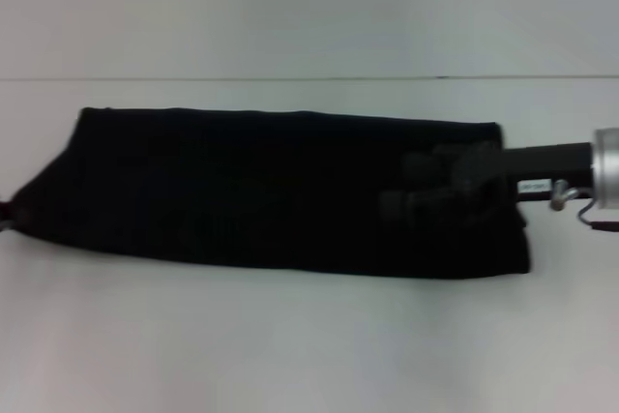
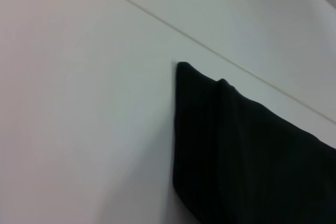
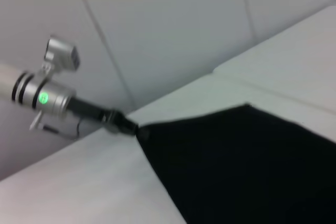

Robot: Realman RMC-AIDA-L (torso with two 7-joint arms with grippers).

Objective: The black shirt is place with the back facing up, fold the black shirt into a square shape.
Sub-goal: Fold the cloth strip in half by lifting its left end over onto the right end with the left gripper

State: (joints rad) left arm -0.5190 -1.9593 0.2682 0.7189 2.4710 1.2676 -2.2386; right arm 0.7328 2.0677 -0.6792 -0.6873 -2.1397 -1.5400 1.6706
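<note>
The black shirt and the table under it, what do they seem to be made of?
The black shirt looks like soft matte cloth: it lies limp in a long folded strip with a rumpled corner and no shine. The table looks like a hard, smooth white board, perhaps laminate; a thin seam line crosses it.

White table (image 1: 290,336), plain and matte, filling most of the head view; thin seam line crossing it toward 12 o'clock. Lying directly on it, the black shirt (image 1: 280,191), folded into a long flat band stretching from 9 o'clock to 3 o'clock, wider at the 3 o'clock end, tapering to a point at 9 o'clock.
</note>
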